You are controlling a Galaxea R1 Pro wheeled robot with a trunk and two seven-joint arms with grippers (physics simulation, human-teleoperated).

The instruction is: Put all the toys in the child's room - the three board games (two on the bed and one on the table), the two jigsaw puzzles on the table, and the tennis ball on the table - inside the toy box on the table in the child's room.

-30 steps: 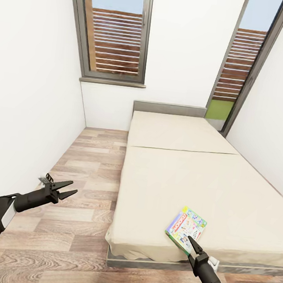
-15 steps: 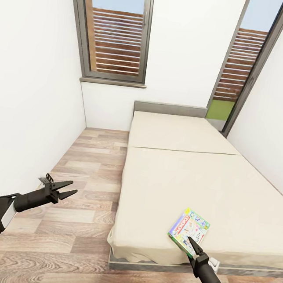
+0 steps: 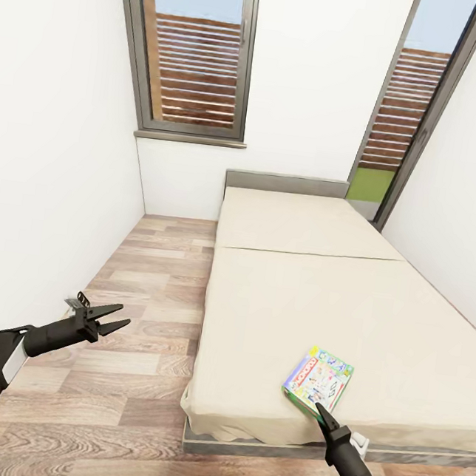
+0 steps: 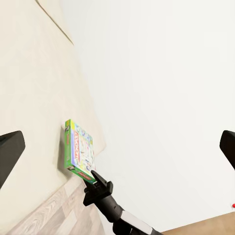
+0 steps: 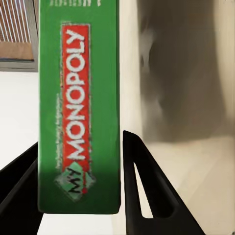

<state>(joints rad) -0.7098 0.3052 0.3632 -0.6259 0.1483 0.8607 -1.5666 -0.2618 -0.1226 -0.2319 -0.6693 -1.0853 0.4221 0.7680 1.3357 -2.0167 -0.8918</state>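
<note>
Beige mattress: tops the bed [image 3: 313, 292], low and wide, w/ grey headboard at the far wall, between two tall windows.
Board game: white-green box w/ red band [image 3: 317, 379], held up off the mattress near the bed's foot edge, toward the robot's right. In right wrist view its green edge reads "MY MONOPOLY" on the red band [image 5: 78, 112].
Right gripper: [image 3: 323, 413] at the box's near corner. Right wrist view has the box edge sitting between the two dark fingers [image 5: 147, 186], one on each side; finger at the printed-lid side is close against the box, other side partly hidden. The pads hold the box.
Same, from left wrist view: right gripper [image 4: 94, 176] meets the lower corner of the box [image 4: 80, 151], which is held above the mattress by the edge.
Left gripper: [image 3: 115, 317] held over the wood floor [image 3: 140, 308] beside the bed, well apart from the box; fingers spread in a V, nothing between them. Left wrist view shows its two fingertips [image 4: 11, 149] at opposite sides of the frame, wide apart.
Left arm: black forearm, white upper segment, coming in from the near left in head view.
Walls: plain white, both sides of the room.
</note>
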